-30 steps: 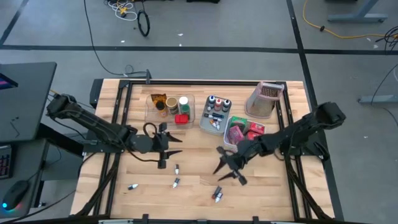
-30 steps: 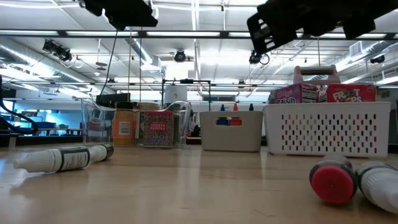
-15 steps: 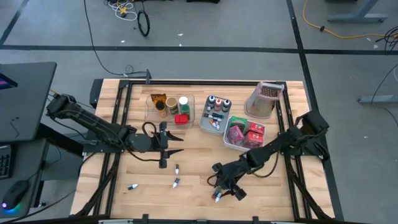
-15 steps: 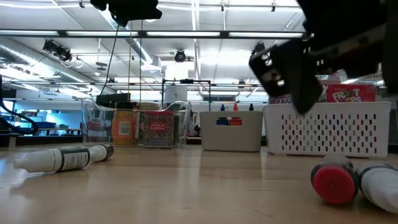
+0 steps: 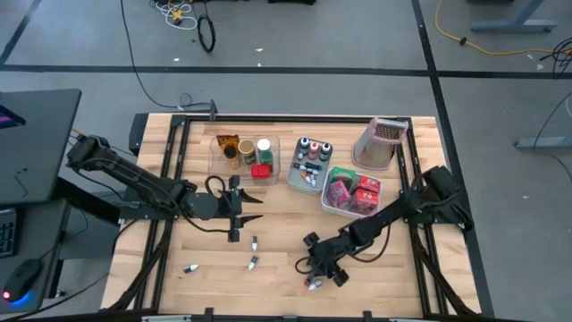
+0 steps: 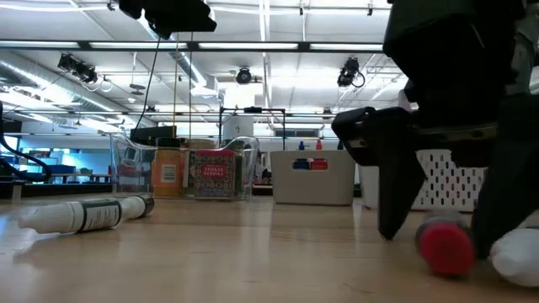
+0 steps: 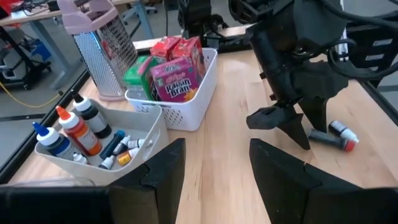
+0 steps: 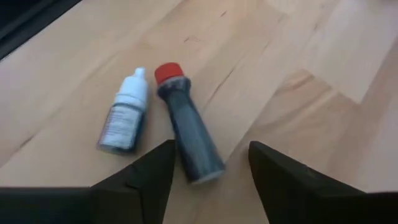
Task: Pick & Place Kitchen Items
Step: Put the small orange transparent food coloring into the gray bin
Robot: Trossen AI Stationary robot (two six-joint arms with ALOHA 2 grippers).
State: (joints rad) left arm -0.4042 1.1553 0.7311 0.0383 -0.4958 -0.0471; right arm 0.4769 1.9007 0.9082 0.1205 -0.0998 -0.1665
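Note:
My right gripper [image 5: 320, 270] is low over the near middle of the table, open and slanting down. Its fingers stand on either side of a dark bottle with a red cap [image 8: 186, 134], which lies on its side on the wood. The cap [image 6: 446, 248] shows between the fingers in the low view. A white dropper bottle [image 8: 124, 118] lies right beside it. My left gripper [image 5: 253, 208] hangs open over the table's left middle, with nothing between its fingers [image 7: 214, 180].
Three more small bottles lie loose on the near left [image 5: 190, 267], [image 5: 253, 262], [image 5: 254, 241]. At the back stand a clear bin [image 5: 219, 161] with jars, a grey bin [image 5: 291, 177] with bottles, a white perforated basket [image 5: 327, 204] with boxes, and a grater [image 5: 380, 143].
My right gripper has sunk toward the table and gone toward the near edge and a little left, tipping more steeply down. It now stands over the red-capped bottle, with a finger on each side of it. The bottles have stayed where they lay.

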